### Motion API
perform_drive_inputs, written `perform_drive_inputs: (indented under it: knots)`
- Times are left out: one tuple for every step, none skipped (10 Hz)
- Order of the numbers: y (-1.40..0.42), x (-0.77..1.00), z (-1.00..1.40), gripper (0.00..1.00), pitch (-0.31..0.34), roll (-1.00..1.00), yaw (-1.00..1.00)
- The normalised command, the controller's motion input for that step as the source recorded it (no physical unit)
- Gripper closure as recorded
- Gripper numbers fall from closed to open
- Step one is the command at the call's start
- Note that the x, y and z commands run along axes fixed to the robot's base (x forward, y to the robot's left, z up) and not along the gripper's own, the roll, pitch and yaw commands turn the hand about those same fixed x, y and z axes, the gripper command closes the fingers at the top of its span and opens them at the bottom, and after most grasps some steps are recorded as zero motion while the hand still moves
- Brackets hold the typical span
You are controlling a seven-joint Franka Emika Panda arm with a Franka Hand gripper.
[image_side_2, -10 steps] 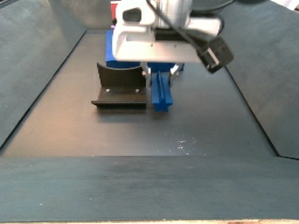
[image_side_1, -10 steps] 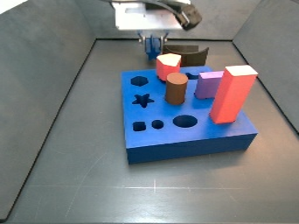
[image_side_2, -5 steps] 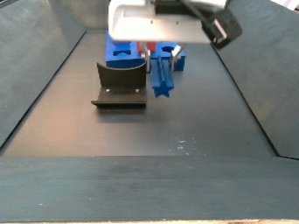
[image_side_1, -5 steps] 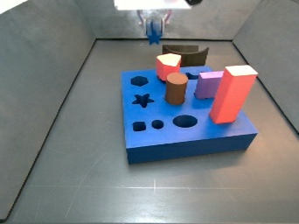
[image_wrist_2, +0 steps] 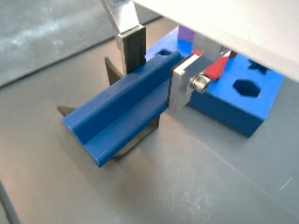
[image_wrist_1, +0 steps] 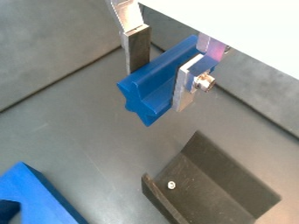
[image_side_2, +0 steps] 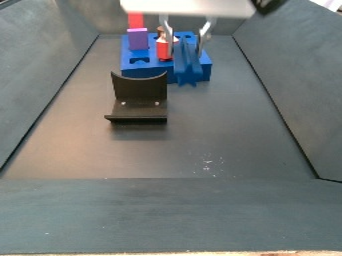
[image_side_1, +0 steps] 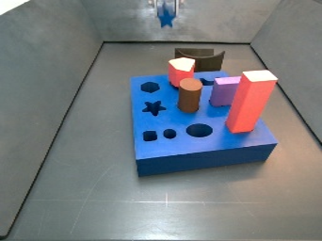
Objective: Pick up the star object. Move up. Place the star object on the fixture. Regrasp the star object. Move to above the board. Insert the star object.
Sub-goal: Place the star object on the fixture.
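Dark grey floor, walled bin. Gripper [image_wrist_1: 163, 61] clamped on star object [image_wrist_1: 160, 80], lifted clear; bar axis horizontal, fixture [image_wrist_1: 216, 188] below and to one side, near the far wall.

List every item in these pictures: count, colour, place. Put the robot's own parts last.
star object: one, dark blue, held between the end effector's fingers, lifted off the floor higher than the fixture and to one side of it.
fixture: one, dark brown-black, on the floor beside the board.
board: one, blue, on the floor, with star, round and square holes.
tall block: one, red, upright on the board.
cylinder: one, brown, standing on the board.
purple block: one, on the board.
cream-topped peg: one, red-sided, at the board's far edge.
end effector: one, silver fingers, closed on the star object.
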Motion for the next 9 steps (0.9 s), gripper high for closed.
perform_drive_inputs:
  knots:
    - [0.01,-0.01,0.48,1.00,0.064,0.08,0.00]
    - [0.01,0.00,0.26,1.00,0.081,0.09,0.00]
    - [-0.50,0.67,-0.40,1.00,0.074,0.44,-0.44]
    - [-0.47,0.67,-0.46,1.00,0.073,0.43,-0.40]
    - [-0.23,0.59,-0.30,1.00,0.056,0.35,-0.22]
    - [-0.15,0.52,-0.19,1.00,0.055,0.28,-0.16]
    - [-0.08,0.35,-0.07,1.00,0.064,0.18,-0.07]
    - [-0.05,0.22,-0.04,1.00,0.075,0.15,-0.03]
    - [0.15,0.93,0.41,1.00,-0.017,-1.00,0.10]
